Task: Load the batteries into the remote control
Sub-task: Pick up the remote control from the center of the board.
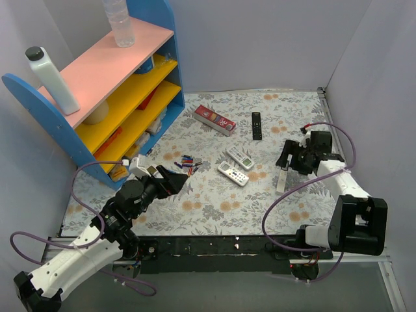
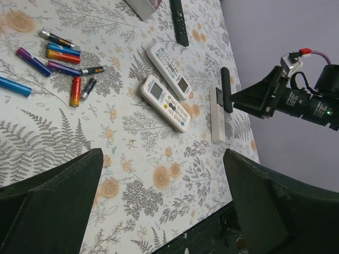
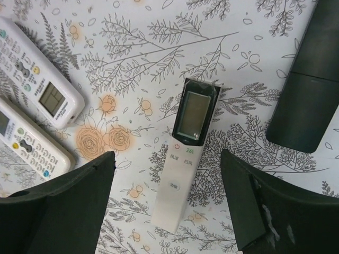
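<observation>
My right gripper (image 3: 167, 180) hung spread wide over the remote control (image 3: 185, 159), which lay face up beneath the gap between its fingers. My left gripper (image 2: 164, 180), also spread, had the batteries (image 2: 61, 66) scattered ahead to its left.

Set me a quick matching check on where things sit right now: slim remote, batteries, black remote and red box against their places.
Things:
1. slim remote
2. batteries
3. black remote
4. red box

Places:
A. far side, nearest the shelf
B. loose heap, left of the two white remotes
C. face up, screen showing, right of the white remotes
D. far side, just right of the red box

Pairs: 1-C, 2-B, 3-D, 4-A
</observation>
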